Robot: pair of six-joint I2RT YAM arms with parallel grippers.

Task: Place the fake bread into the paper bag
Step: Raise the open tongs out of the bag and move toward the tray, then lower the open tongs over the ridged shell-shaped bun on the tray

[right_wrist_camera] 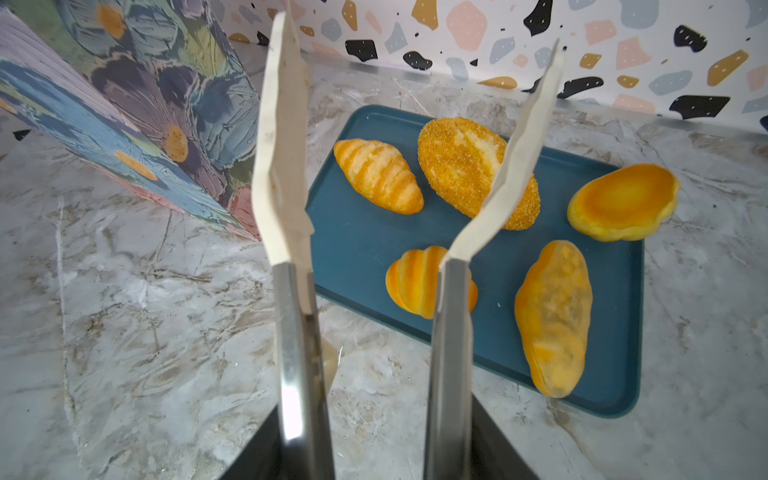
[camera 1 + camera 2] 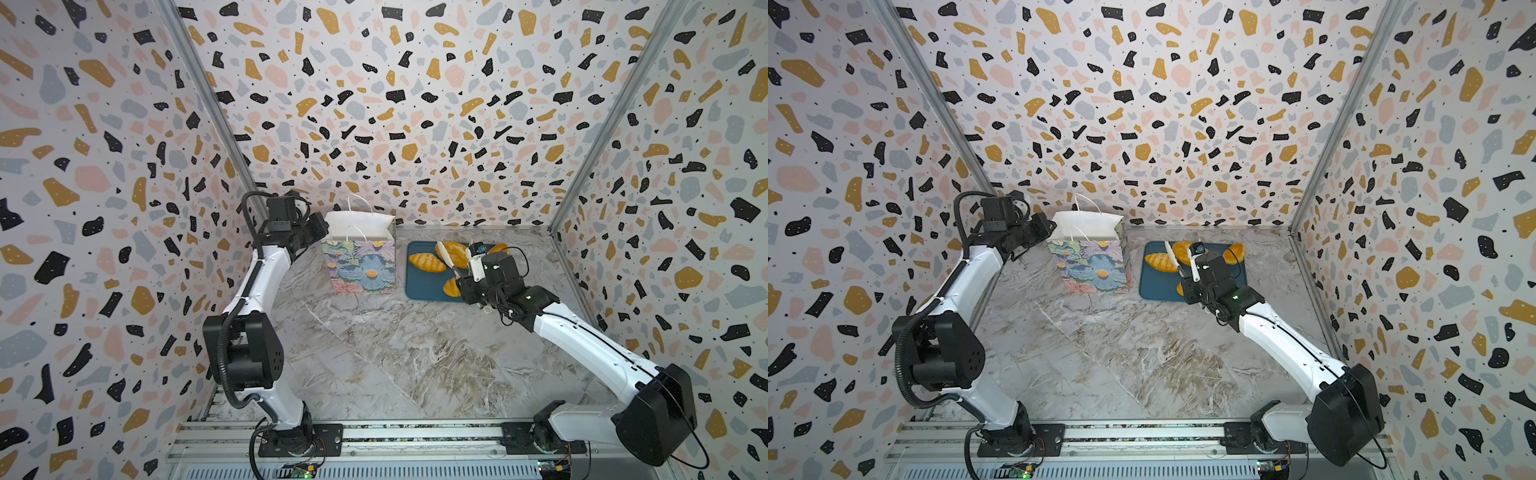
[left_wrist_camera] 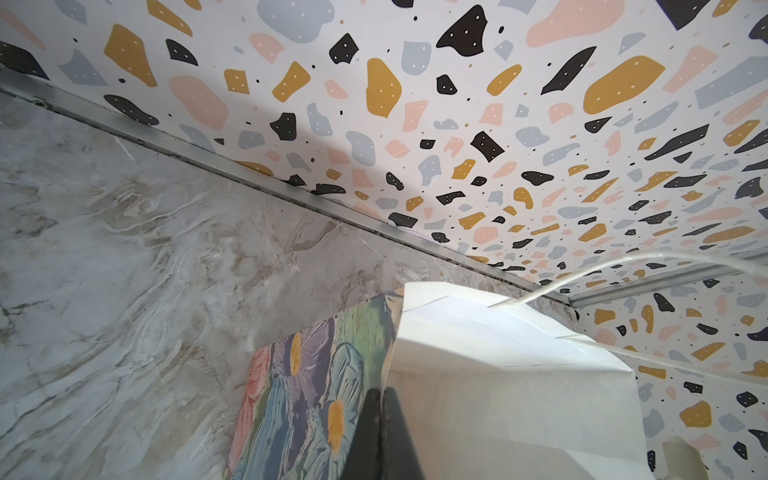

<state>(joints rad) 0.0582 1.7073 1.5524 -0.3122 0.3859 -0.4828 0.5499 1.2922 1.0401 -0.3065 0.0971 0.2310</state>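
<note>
while the paper bag stands upright on the table, its side rim is clamped by the left gripper, whose jaws are fully closed on the paper wall. the white inside of the bag is exposed in both top views, and its floor cannot be made out. just beside the bag, on the right arm's side, a dark-teal tray is laid flat on the table. the right gripper is closed on a pair of tongs. the metal arms are gripped near their base, and the white tips are spread apart above the tray with nothing held between them. five pieces of the fake bread are shown in the right wrist view. a striped croissant, a speckled loaf, a small striped roll and a long roll are set on the tray. a round bun is lodged at a tray corner, overhanging the rim toward the table.
</note>
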